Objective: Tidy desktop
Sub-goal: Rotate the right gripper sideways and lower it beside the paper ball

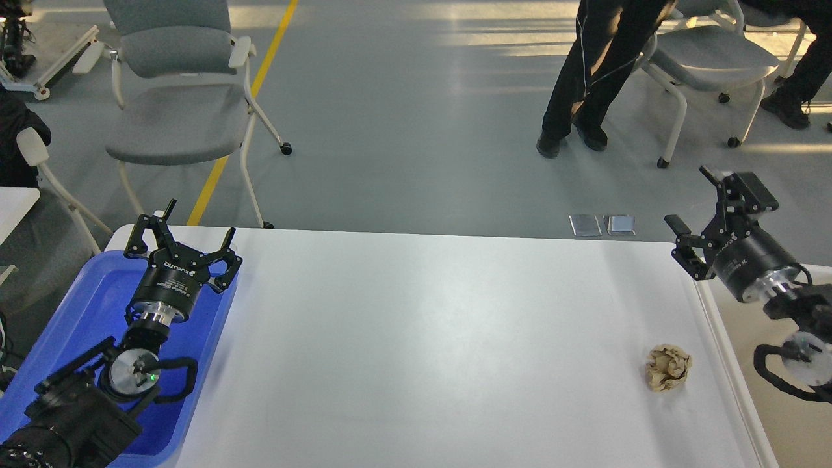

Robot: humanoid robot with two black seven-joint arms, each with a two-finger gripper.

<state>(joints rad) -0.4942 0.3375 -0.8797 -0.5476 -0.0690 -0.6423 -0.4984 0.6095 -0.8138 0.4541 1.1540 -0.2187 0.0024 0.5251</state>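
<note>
The desktop (422, 338) is a wide white tabletop with rounded corners. A crumpled brown paper ball (668, 367) lies on it near the right edge. My left gripper (185, 242) is open and empty, hovering over the far end of the blue tray (84, 305) at the table's left. My right gripper (705, 208) is open and empty, raised above the table's far right corner, well behind and right of the paper ball.
A cream-coloured bin (790, 416) stands off the table's right edge under my right arm. Grey chairs (175, 97) stand beyond the table's far left, another chair (708, 58) and a person's legs (595, 71) at the far right.
</note>
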